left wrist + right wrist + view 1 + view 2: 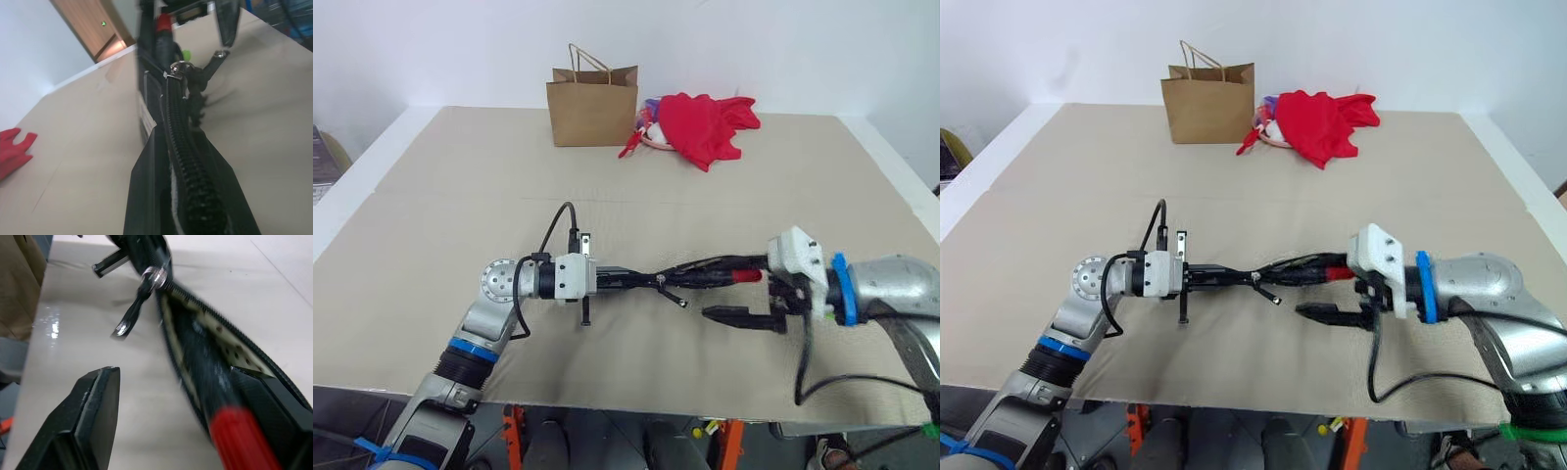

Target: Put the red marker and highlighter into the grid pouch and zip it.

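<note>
Left claw [607, 279] grips one grid pouch [685, 271], one red marker [744, 276] inside; right claw [729, 294] open

The two eye views look forward and down from the head over the table [431, 284], taking in both arms and, at the far edge, the brown paper bag [592, 106] and red cloth bundle [708, 125]; they share almost the whole scene, slightly offset sideways. The left wrist view sits very close along the grid pouch [188, 196], facing its zipper pull [211, 73] and the red marker [164, 24]. The right wrist view faces the opposite way, equally close, sharing those same three things.
</note>
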Robot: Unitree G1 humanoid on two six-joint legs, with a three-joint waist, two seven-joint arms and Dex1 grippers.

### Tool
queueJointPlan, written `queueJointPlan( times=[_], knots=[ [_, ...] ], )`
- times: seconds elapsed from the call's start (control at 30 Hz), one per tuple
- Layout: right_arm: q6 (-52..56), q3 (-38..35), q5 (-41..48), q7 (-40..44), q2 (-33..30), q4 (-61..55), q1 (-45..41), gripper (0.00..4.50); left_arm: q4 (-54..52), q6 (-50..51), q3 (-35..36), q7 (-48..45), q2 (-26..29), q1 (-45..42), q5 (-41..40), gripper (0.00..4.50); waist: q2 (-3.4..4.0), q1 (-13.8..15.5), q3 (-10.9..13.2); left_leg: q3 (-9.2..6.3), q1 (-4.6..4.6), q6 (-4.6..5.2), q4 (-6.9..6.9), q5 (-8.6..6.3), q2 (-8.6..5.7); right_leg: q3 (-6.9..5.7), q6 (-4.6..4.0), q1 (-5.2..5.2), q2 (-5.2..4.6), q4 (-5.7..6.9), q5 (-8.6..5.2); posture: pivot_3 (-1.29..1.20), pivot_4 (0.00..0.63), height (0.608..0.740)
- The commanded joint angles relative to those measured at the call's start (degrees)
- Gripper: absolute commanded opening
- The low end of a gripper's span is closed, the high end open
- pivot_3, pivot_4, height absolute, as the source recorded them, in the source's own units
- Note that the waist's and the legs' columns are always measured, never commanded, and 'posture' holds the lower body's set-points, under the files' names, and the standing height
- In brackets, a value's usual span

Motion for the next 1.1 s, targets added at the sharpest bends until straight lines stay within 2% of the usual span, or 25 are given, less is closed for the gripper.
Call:
queueJointPlan(
  times=[0.03,0.23,0.4,0.53,0.6,0.67,0.73,0.8,0.93,1.1],
  knots=[
    [-1.73,-10.8,2.63,-1.52,1.91,-1.66,6.89,3.72,-1.35,0.09,1.22,0.57,0.99,-0.14,-0.46,0.0,0.0,0.51,0.0,0.0,0.01,0.0,0.0,0.0,0.0,0.0,-0.01,0.02,0.0,0.01,-0.01,0.0,0.15,0.74],
    [-1.78,-21.69,4.39,-5.83,5.09,-2.18,14.52,3.72,-1.48,0.65,1.33,0.17,2.18,0.39,-0.86,0.0,0.0,0.5,0.0,0.0,0.14,-0.02,0.14,0.02,0.0,-0.02,-0.02,0.15,0.01,0.15,0.02,0.0,0.15,0.74],
    [-2.69,-24.24,2.75,-8.82,5.73,-2.04,16.74,3.72,-0.8,0.58,1.21,-0.22,2.35,-0.01,-0.84,0.0,0.0,0.47,0.0,0.01,0.24,-0.07,0.17,0.11,0.0,-0.01,-0.08,0.2,0.01,0.22,0.06,0.0,0.15,0.74],
    [1.89,-24.95,-1.56,-18.1,6.11,0.07,18.09,3.72,-0.78,4.04,2.03,0.96,1.46,-0.75,-2.4,0.0,-0.01,0.51,0.0,0.01,0.22,-0.1,0.18,0.13,0.0,-0.01,-0.07,0.22,0.0,0.21,0.06,0.0,0.15,0.74],
    [4.24,-25.58,-1.64,-25.04,9.48,-0.59,16.81,3.72,-0.72,2.57,1.57,0.2,1.76,-0.78,-1.55,0.0,-0.01,0.53,0.0,0.01,0.21,-0.1,0.17,0.13,0.0,-0.01,-0.04,0.21,0.01,0.21,0.07,0.0,0.15,0.74],
    [5.17,-26.07,-4.06,-35.32,15.43,-1.25,15.53,3.72,-0.99,1.33,1.11,-0.45,1.92,-0.49,-0.85,0.0,-0.02,0.48,-0.01,0.0,0.24,-0.09,0.07,0.13,0.01,-0.01,-0.06,0.2,0.04,0.22,0.05,0.0,0.15,0.74],
    [5.1,-25.54,-6.49,-42.8,21.18,-2.77,15.71,4.22,-1.48,0.99,0.95,-0.58,2.01,-0.15,-0.64,0.0,0.05,0.52,-0.02,-0.01,0.24,-0.09,0.04,0.13,0.01,-0.02,-0.06,0.19,0.04,0.22,0.05,0.0,0.15,0.74],
    [5.87,-25.39,-7.08,-48.26,25.74,-3.43,15.36,4.42,-1.54,0.77,0.94,-0.52,2.11,0.0,-0.56,0.0,0.08,0.52,-0.02,0.0,0.22,-0.1,0.0,0.13,-0.03,-0.01,-0.05,0.16,-0.01,0.22,0.02,0.0,0.15,0.74],
    [6.62,-24.39,-8.71,-55.81,32.11,-2.58,14.14,4.42,-1.58,0.46,0.83,-0.35,2.19,0.09,-0.4,0.0,0.1,0.5,-0.04,-0.02,0.19,-0.09,-0.03,0.13,-0.03,-0.03,-0.11,0.1,-0.02,0.24,-0.03,0.0,0.15,0.74],
    [6.37,-24.11,-8.93,-60.64,36.94,3.04,12.39,4.42,-1.8,0.12,0.74,-0.32,2.24,0.11,-0.23,0.0,0.14,0.45,-0.06,-0.01,0.2,-0.09,-0.03,0.13,-0.04,-0.02,-0.14,0.09,-0.03,0.31,-0.05,0.0,0.15,0.74]
  ],
)
